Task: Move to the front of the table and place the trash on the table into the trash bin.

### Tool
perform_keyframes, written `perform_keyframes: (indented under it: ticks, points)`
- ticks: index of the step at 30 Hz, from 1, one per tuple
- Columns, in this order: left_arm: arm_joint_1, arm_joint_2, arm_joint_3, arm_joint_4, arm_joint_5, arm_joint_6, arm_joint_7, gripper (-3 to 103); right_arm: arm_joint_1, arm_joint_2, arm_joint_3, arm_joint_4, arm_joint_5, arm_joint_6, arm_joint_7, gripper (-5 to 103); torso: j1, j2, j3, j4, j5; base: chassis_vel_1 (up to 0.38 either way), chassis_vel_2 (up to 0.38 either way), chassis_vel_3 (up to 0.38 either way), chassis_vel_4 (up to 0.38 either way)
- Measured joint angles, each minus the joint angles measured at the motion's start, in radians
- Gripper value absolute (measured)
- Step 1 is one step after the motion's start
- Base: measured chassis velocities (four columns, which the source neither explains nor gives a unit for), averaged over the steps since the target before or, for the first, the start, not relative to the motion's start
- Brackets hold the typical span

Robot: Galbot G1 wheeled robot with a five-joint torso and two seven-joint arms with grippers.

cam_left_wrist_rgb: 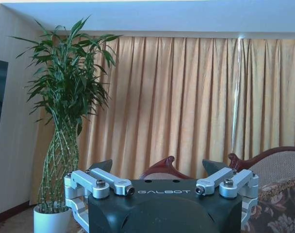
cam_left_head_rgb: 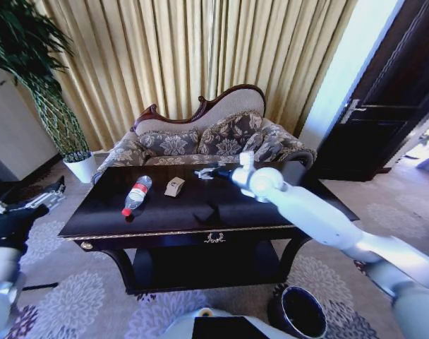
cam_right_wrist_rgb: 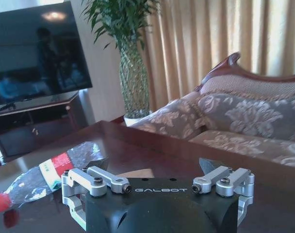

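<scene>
The right gripper (cam_left_head_rgb: 209, 171) hovers over the far part of the table (cam_left_head_rgb: 271, 212), jaws spread wide and empty. The tan paper scrap (cam_left_head_rgb: 174, 186) lies just beside it; the bottle (cam_left_head_rgb: 136, 195) lies beyond the scrap. The trash bin (cam_left_head_rgb: 300, 312) stands on the floor at the table's near right leg.

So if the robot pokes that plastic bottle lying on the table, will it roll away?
Probably yes. The clear plastic bottle lies on its side on the glossy table, so a sideways nudge could roll it. It looks empty and crinkled in the right wrist view, so it is likely light and squashy. The right tool hovers open nearby.
</scene>
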Motion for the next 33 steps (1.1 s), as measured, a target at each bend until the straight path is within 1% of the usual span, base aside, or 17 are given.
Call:
perform_keyframes:
  ticks: [2,3,6,8,9,18,27,33]
  points:
    - [0.009,0.001,-0.001,0.000,0.006,-0.002,0.004,100,0.002,0.043,-0.008,-0.027,-0.015,-0.014,0.001,100,0.000,0.000,0.000,-0.0001,0.0002,0.000,0.000,0.000,0.000]
    - [0.009,0.001,-0.001,0.000,0.006,-0.002,0.004,100,0.002,0.043,-0.008,-0.027,-0.015,-0.014,0.001,100,0.000,0.000,0.000,-0.0001,0.0002,0.000,0.000,0.000,0.000]
    - [0.019,0.000,-0.004,0.000,0.010,-0.005,0.010,100,0.009,0.092,-0.025,-0.066,-0.034,-0.027,0.002,100,0.000,0.000,0.000,0.0000,0.0002,0.000,0.000,0.000,0.000]
    - [0.020,0.000,-0.005,0.000,0.010,-0.006,0.010,100,0.011,0.098,-0.028,-0.074,-0.037,-0.028,0.002,100,0.000,0.000,0.000,0.0000,0.0001,0.000,0.000,0.000,0.000]
    - [0.020,-0.001,-0.004,0.000,0.012,-0.006,0.009,100,0.016,0.115,-0.038,-0.098,-0.045,-0.032,0.002,100,0.000,0.000,0.000,-0.0002,0.0000,0.000,0.000,0.000,0.000]
    - [0.019,-0.001,0.005,0.000,0.018,-0.006,0.006,100,0.033,0.161,-0.067,-0.184,-0.053,-0.049,0.002,100,0.000,0.000,0.000,-0.0001,0.0002,0.000,0.000,0.000,0.000]
    - [0.020,-0.006,0.011,0.000,0.030,-0.006,0.004,100,0.034,0.184,-0.084,-0.205,-0.036,-0.070,0.001,100,0.000,0.000,0.000,-0.0002,0.0002,0.000,0.000,0.000,0.000]
    - [0.023,-0.009,0.010,0.000,0.031,-0.005,0.004,100,0.032,0.213,-0.090,-0.246,-0.032,-0.074,-0.001,100,0.000,0.000,0.000,-0.0001,0.0003,0.000,0.000,0.000,0.000]
